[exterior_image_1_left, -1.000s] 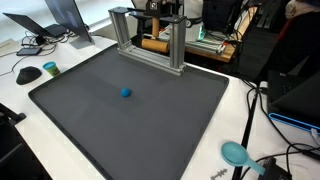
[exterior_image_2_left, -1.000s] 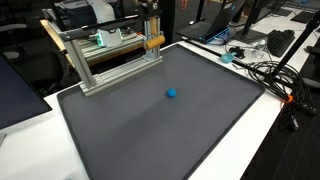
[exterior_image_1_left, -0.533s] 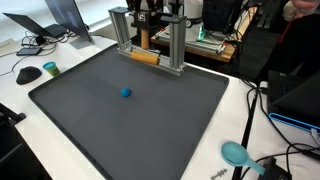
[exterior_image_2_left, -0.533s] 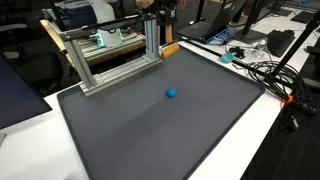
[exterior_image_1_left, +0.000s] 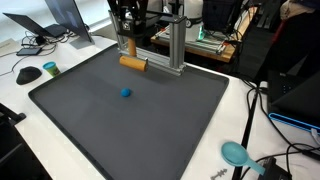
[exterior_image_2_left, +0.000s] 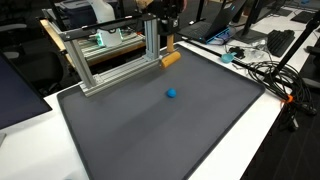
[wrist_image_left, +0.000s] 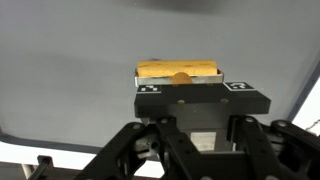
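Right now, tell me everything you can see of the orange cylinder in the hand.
The orange cylinder is a short, smooth rod, tan-orange, perhaps wood. It lies roughly level, crosswise below the hand, which is shut on its upright handle. It hangs well above the dark mat, in front of the metal frame.

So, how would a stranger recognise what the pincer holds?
Find the large dark grey mat and the aluminium frame at its far edge. Near that frame the black pincer holds a short orange-brown cylinder, unlike the small blue ball lying mid-mat.
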